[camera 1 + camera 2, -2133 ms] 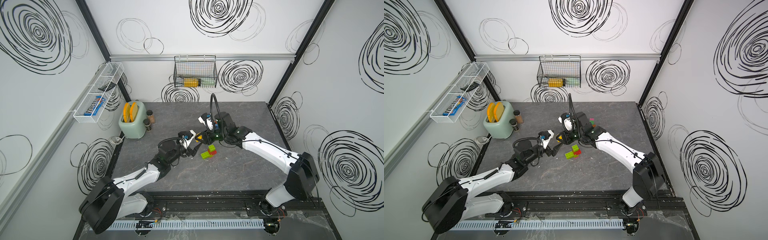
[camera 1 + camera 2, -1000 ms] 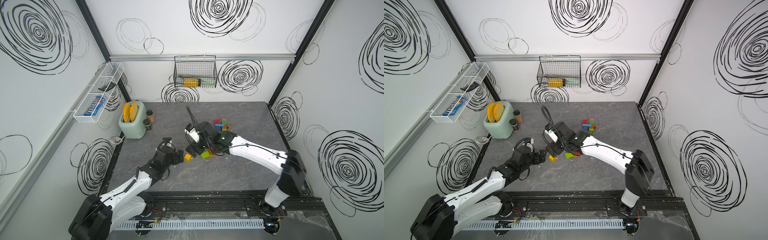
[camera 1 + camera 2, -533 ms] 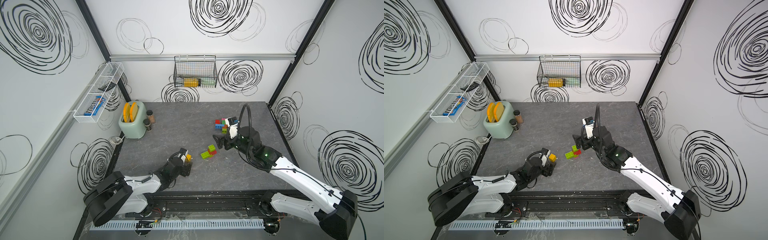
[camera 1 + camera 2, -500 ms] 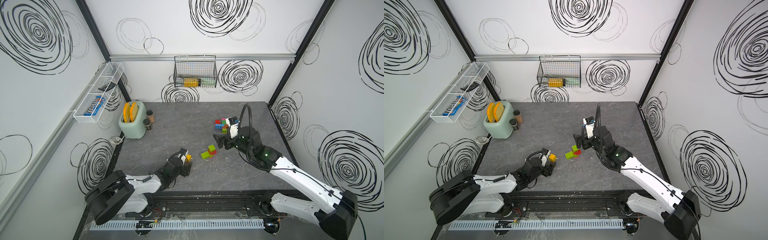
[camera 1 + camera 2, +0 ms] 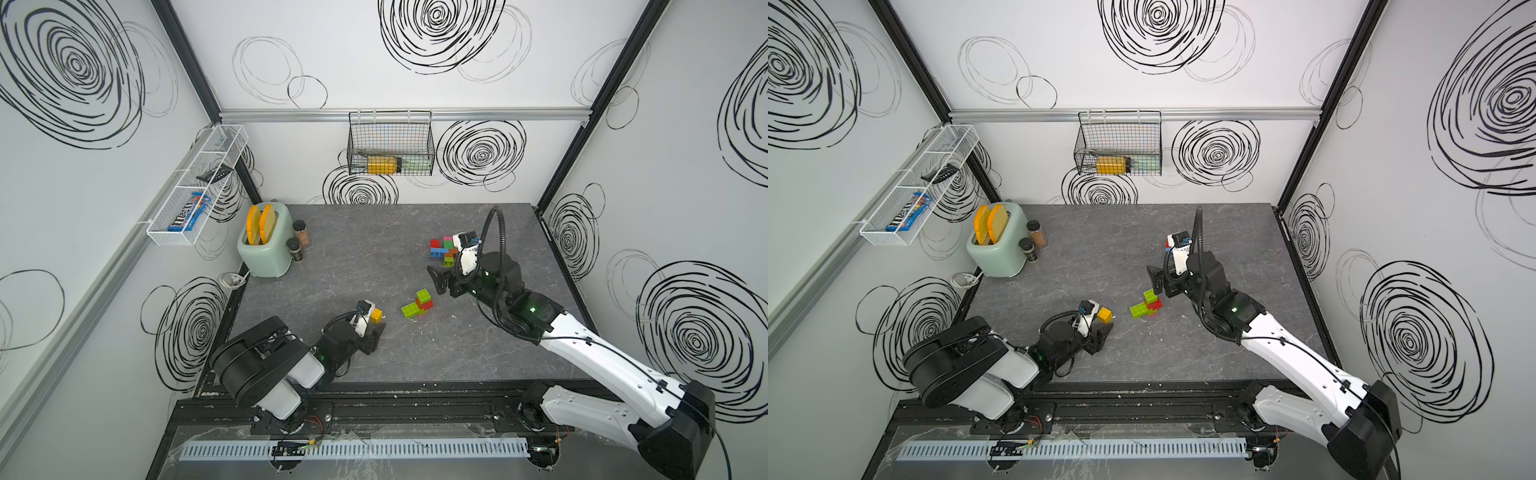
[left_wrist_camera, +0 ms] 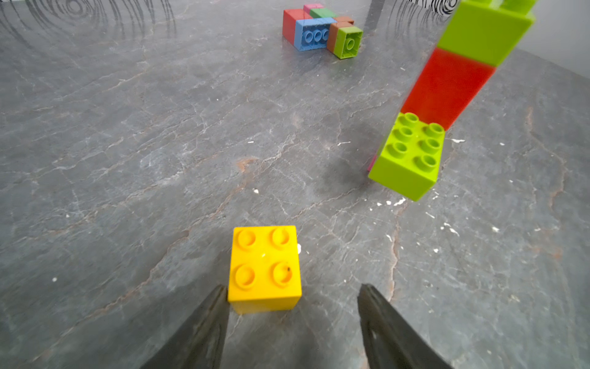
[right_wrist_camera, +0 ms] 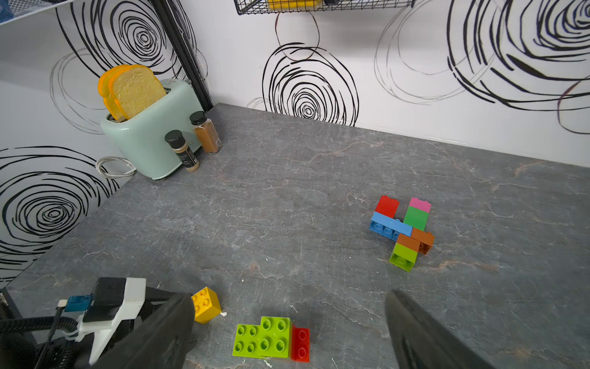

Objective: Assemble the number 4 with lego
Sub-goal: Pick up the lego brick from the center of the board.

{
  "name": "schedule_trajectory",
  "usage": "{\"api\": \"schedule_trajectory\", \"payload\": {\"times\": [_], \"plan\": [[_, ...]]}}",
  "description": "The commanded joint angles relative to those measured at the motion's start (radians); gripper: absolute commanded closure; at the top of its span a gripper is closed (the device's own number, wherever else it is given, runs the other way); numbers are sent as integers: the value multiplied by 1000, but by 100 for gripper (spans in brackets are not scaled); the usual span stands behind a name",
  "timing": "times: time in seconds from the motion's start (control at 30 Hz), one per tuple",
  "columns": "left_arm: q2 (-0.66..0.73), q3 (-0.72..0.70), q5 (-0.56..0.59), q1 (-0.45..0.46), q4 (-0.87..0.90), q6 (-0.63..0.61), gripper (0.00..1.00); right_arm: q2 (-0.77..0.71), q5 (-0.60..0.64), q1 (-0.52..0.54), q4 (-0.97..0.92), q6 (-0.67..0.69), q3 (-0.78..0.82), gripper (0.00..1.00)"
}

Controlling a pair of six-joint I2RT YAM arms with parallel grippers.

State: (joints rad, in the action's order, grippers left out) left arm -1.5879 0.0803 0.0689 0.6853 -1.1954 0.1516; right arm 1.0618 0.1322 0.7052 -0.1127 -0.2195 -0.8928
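As the left gripper (image 6: 292, 287) sits low on the table (image 5: 357, 249) near the front edge, its jaws stand apart w/ a yellow brick (image 6: 265, 268) right at the tips. One finger touches the brick's corner, the other is clear of it, so no pinch. Brick's flat on the table, studs up.

Just beyond it there's a small stack (image 5: 417, 305): lime bricks and a red one joined, studs up, near mid-table. In both top views it sits between the two grippers.

Over on the right side, the right gripper (image 7: 287, 295) hangs close by that stack, jaws spread wide, nothing between them.

Further back, twd the right rear of the table, is the 2nd group (image 7: 402, 226): red, blue, pink, green, orange and lime bricks locked together, lying on its side w/ studs facing sideways. It's well apart from the lime-red stack.

Back-left corner: toaster (image 5: 266, 253) w/ two slices (image 5: 259, 222) sticking up, spice jars (image 5: 300, 232) just beside it.
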Motion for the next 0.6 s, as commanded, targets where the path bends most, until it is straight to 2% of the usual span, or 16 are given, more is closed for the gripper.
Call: {"api": "schedule_trajectory", "payload": {"times": [0.0,0.2,0.57], "plan": [[-51,-5,-1,1,-221,-54,37,4,16,-8,36,25,-15,3],[-149,-40,-31,-36,-419,-39,45,10,18,-19,35,40,-19,3],[-156,15,-47,-32,-316,-60,41,46,-33,-35,48,23,-11,3]]}}
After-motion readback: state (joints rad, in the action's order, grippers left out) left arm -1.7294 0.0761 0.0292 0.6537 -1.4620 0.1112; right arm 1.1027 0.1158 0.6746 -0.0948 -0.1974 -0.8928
